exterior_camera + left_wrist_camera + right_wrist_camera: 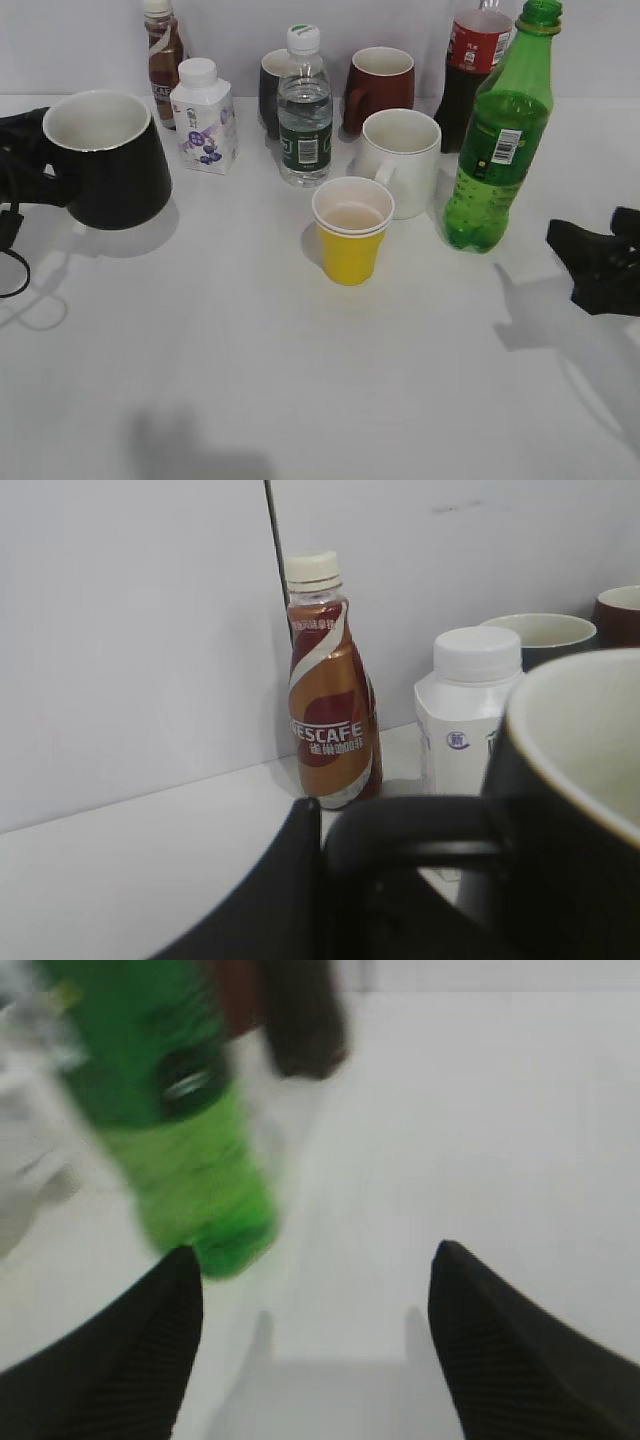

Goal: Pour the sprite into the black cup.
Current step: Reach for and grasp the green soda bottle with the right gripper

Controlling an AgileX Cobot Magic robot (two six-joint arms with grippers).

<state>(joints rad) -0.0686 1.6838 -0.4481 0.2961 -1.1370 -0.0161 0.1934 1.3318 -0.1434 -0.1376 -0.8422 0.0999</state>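
Exterior view: left tool grips the black cup; right tool gapes beside the sprite.

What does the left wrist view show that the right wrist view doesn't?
Only the left wrist view shows the Nescafe coffee bottle, the white-capped milk carton and the black cup, with the left end effector at its handle.

Only the right wrist view shows the sprite, blurred and standing ahead of the open right end effector, plus the dark base of a cola bottle behind it.

Both show the white table.
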